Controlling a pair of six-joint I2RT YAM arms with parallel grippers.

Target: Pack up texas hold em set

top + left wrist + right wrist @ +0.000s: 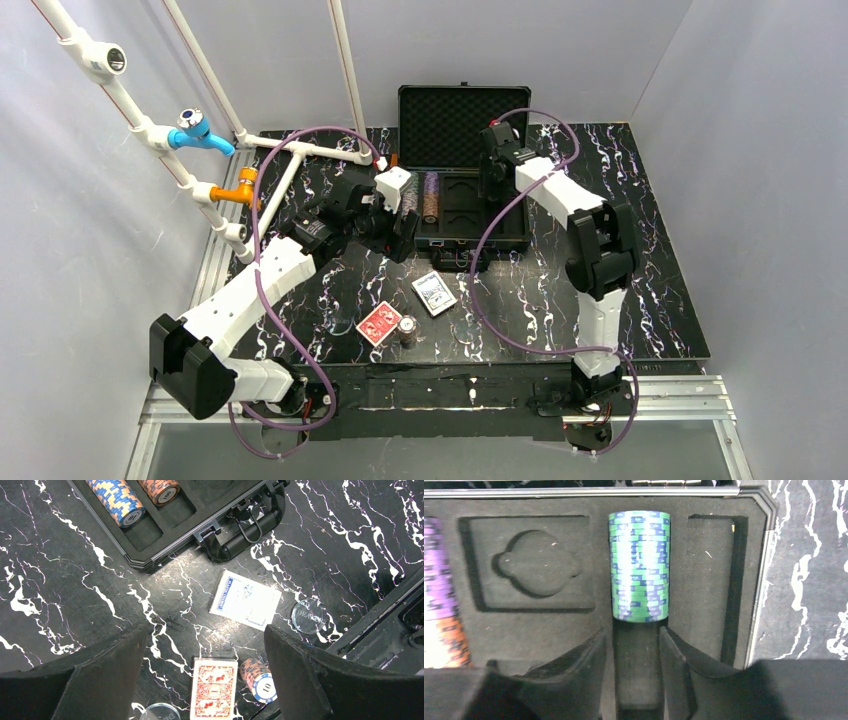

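Observation:
The black briefcase (pixel 462 207) lies open at the back of the table, its egg-crate lid (pixel 455 125) standing up. A purple and orange chip row (pixel 432 197) fills a left slot. My right gripper (pixel 636 650) is open over the case's right side, its fingers straddling an empty slot just below a green chip row (pixel 640 565). My left gripper (pixel 205 630) hangs wide open above the table, holding nothing. Below it lie the red-backed deck (pixel 214 687), the blue-backed deck (pixel 246 600) and a loose orange chip stack (pixel 257 680) standing upright.
Two clear round buttons (pixel 308 616) (pixel 160 712) lie on the marbled table near the decks. A white pipe frame (pixel 290 160) stands at the back left. A metal rail (pixel 450 395) runs along the front edge. The case's handle (pixel 245 530) faces the decks.

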